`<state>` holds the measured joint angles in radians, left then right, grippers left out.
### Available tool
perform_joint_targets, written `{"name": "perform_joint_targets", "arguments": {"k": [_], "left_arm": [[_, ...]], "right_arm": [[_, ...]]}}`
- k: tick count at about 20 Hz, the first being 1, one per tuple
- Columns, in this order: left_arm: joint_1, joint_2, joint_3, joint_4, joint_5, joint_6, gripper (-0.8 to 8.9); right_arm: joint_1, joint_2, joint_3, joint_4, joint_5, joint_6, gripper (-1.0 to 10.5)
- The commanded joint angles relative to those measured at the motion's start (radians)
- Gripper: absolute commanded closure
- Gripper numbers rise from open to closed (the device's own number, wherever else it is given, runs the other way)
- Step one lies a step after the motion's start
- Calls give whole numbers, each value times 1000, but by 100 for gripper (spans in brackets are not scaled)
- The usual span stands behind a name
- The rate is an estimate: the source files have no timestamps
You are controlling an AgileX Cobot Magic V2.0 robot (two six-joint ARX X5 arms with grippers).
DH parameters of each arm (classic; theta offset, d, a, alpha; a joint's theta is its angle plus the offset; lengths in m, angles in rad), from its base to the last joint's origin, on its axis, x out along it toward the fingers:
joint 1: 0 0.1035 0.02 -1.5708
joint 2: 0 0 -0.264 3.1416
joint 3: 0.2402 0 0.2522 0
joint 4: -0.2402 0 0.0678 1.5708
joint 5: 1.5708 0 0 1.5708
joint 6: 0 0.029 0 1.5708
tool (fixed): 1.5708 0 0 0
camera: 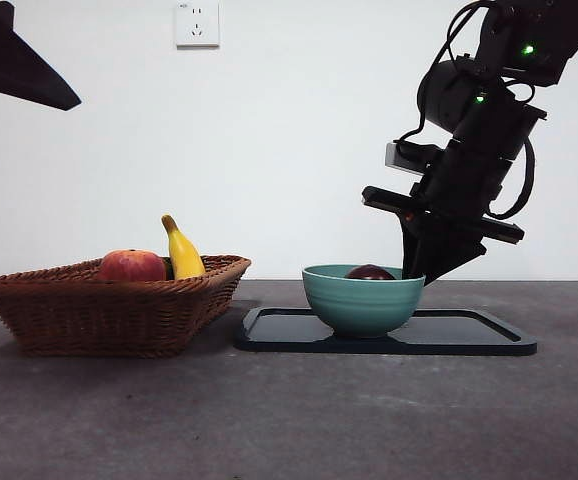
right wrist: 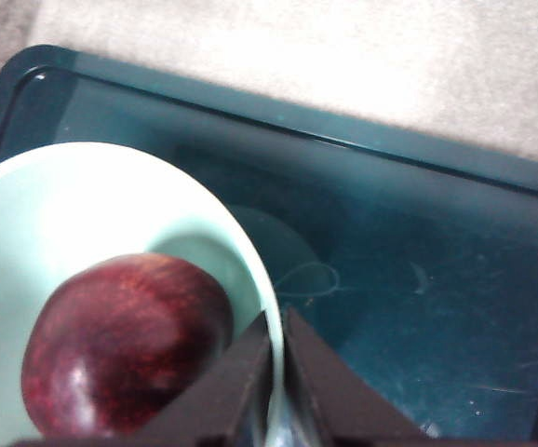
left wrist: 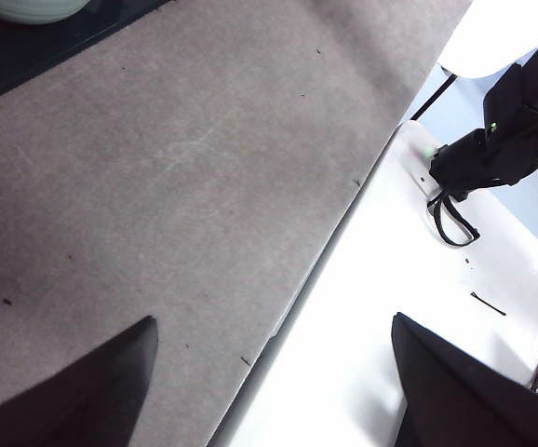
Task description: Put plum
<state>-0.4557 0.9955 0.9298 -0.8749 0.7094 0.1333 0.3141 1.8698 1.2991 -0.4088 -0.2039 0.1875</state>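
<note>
The plum [right wrist: 125, 349] is dark maroon and glossy, and it lies inside the teal bowl [right wrist: 83, 205]. In the front view only the top of the plum [camera: 370, 272] shows above the bowl [camera: 362, 300]. My right gripper [right wrist: 277, 321] comes down at the bowl's right side, beside the plum. Its jaws are shut on the bowl's rim, one inside and one outside. From the front, the right gripper [camera: 416, 274] reaches the rim from above. My left gripper [left wrist: 274, 372] hangs open over bare table, far from the plum.
The bowl stands on a dark tray [camera: 469, 335] [right wrist: 418, 279]. A wicker basket [camera: 109, 310] at the left holds a red-orange fruit [camera: 131, 266] and a banana [camera: 182, 252]. The waiting left arm [camera: 14, 60] shows at the top left corner.
</note>
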Motion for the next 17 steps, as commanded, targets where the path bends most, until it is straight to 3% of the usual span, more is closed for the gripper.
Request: {"name": "perform_joint_targets", "arguments": {"k": [1,2,8,12,17], "left_arm": [[-4,5,11,10,6,12,410],[-4,5,11,10,6,12,410],[-4,5,11,8,6,12,410],[-4,5,11,9,6,13,410],[-4,5,11,8,6,13,410]], "right_arm": [[4,19,27,4,2,-3,800],[4,19,29,3,2,11,737],[4,-82,58,-40,12,36,734],[5,-293,58,-138,-6,24,734],[44,-564,57,-378,-13,-39,734]]}}
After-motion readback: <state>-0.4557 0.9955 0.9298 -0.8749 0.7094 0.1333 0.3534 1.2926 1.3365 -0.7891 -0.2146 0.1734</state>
